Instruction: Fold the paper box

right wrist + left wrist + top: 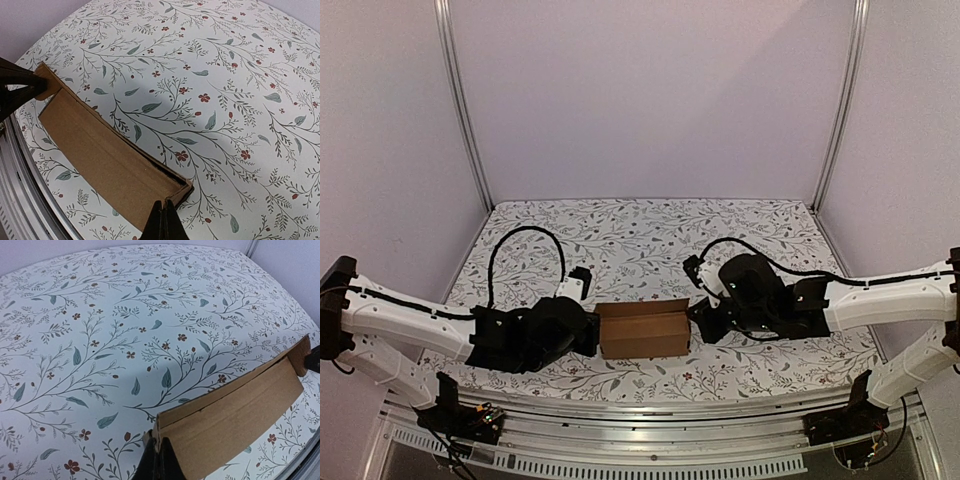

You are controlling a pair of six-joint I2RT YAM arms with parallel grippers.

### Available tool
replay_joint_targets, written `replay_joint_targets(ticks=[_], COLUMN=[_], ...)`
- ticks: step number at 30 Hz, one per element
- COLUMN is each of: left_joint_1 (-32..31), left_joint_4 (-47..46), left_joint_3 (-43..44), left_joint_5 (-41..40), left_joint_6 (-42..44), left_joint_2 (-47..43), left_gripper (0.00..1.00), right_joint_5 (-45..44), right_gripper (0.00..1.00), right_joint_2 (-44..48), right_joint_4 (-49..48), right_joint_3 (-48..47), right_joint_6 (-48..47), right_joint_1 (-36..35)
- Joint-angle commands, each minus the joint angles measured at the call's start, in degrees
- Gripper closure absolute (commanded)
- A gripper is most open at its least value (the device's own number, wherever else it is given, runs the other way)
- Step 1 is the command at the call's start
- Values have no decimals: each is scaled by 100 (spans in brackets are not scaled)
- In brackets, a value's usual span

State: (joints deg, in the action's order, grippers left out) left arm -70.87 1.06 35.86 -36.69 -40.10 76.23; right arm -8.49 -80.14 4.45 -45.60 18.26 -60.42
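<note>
Nearest, a metal rail point(650, 420) runs along the front. Beyond it, the left gripper point(597, 336) and right gripper point(696, 318) have their jaws clenched on opposite ends of the paper box point(643, 335), likely steadying it for folding. Its flaps and interior are hard to read. The floral surface point(650, 240) stretches far behind.

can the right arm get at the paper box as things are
Probably yes: the right arm is at the right end of the paper box, its jaws shut on a corner, nothing in between.
</note>
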Motion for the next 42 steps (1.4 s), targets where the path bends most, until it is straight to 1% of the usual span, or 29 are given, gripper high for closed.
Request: replay_joint_targets(ticks=[1, 17, 28, 35, 42], left_joint_1=[-137, -155, -181, -199, -214], left_joint_4=[427, 447, 461, 553, 640], left_joint_3=[13, 45, 88, 169, 311], left_joint_5=[251, 250, 295, 366, 624], left_joint_6=[50, 67, -46, -116, -455], left_joint_2=[201, 244, 383, 369, 420], left_gripper=[100, 100, 100, 100, 100], right_joint_5=[81, -34, -521, -660, -765], right_gripper=[100, 100, 100, 100, 100], right_joint_2=[-145, -175, -306, -316, -318], right_joint_4=[8, 143, 272, 289, 284], right_joint_3=[-177, -124, 83, 122, 72], right_joint_6=[68, 81, 163, 204, 224], right_joint_1=[-135, -181, -460, -535, -576])
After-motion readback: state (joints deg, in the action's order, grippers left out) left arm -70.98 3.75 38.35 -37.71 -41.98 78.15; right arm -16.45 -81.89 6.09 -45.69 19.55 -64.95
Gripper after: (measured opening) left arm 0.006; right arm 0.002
